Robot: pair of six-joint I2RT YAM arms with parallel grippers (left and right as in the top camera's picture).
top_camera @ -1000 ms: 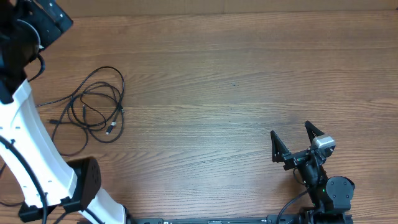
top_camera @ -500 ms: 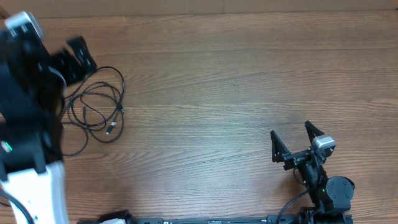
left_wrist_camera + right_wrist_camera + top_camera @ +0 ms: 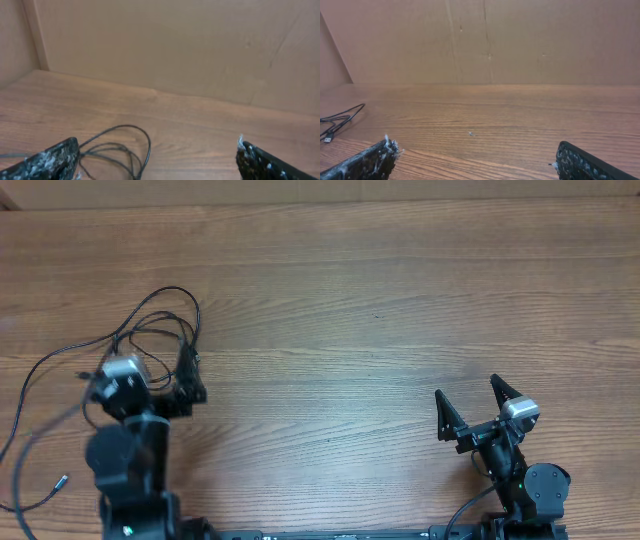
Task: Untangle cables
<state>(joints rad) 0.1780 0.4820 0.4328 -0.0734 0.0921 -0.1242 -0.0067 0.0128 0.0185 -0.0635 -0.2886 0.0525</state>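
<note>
Left arm has swung in from the far left edge since the earlier overhead frames and is now coming down above the bundle; one strand now trails out left and down. Right arm unchanged.

Overhead: cables [image 3: 160, 326] lie on the left part of the bench [image 3: 350, 300], still a few overlapped loops. One long strand runs off left and down, ending in a small plug near the left arm's base. Left end effector [image 3: 150, 370] is at the near edge of the loops, one finger over the strands but well clear of them. It is spread wide and holds nothing. Right end effector [image 3: 472, 405] is well apart on the right side, also wide and empty.

Left wrist: left end effector [image 3: 157, 147] is wide, both finger tips low in frame. Cables [image 3: 116, 146] lie just ahead between the fingers, nearer the left one, flat on the bench.

Right wrist: right end effector [image 3: 475, 150] is wide with bare bench ahead. Cables [image 3: 342, 119] show only at the far left edge, far off.

Judged step: drawing the open left arm back to rest, with the untangling only partly done. Next the left arm probably settles at the near edge, open and empty, leaving the cables as they lie. The right arm would have to cross over to pin the bundle.
</note>
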